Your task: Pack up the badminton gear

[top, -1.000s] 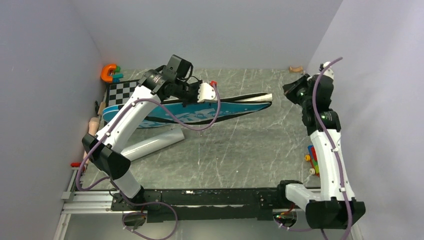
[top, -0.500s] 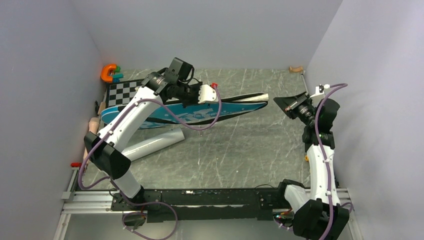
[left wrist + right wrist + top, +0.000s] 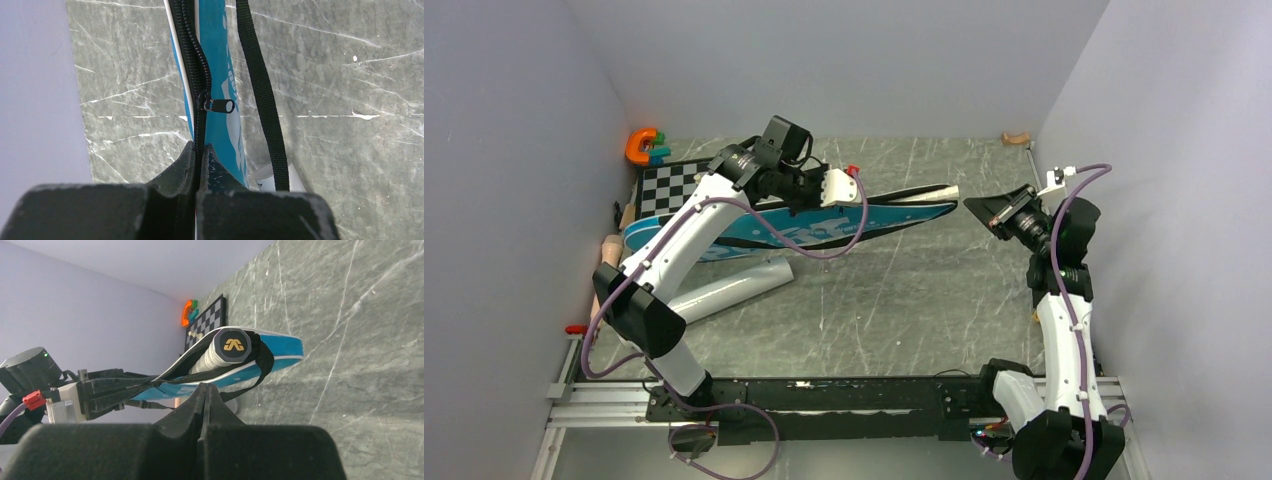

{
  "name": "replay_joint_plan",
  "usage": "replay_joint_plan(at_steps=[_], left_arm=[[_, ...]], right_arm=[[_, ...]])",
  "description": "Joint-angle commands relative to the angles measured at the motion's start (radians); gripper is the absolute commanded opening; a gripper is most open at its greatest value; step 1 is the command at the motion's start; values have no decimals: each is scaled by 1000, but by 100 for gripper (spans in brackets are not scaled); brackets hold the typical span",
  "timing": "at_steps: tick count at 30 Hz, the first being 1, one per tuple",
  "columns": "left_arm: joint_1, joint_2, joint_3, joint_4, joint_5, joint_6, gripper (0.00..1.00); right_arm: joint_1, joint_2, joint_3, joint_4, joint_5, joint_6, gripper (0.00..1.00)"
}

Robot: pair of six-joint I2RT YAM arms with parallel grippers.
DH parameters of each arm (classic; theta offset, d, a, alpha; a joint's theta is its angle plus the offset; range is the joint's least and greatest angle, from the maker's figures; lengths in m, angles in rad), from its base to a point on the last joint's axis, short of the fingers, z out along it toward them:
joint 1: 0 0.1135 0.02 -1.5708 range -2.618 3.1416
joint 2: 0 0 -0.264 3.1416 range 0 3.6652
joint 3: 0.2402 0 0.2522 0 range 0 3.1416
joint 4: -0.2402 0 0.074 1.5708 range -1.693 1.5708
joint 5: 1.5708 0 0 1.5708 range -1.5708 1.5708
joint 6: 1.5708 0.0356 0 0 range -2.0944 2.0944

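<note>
Gripping the blue bag (image 3: 894,218) by its zipper edge, left fingers (image 3: 175,172) are clamped tight; zipper pull (image 3: 219,105) just ahead. Right fingers (image 3: 192,405) pressed together, empty; racket handle (image 3: 231,345) just beyond their tips.

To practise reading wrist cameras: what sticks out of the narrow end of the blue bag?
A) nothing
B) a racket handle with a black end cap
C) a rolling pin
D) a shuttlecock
B: the right wrist view shows the racket handle, white grip and gold-marked black cap, poking out of the blue bag at its end.
</note>
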Motion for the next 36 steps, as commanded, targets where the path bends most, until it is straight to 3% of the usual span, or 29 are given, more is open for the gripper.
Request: replay_joint_plan(at_steps=[1,20,36], left_arm=[[-2,-27,30,54,24,9,0],[-11,-38,27,37,37,20,0],[-36,-20,41,45,9,25,0]], right_arm=[[3,-6,63,-13,46,-39,0],[49,108,56,105,49,-26,0],[237,142,27,25,166,-75,0]])
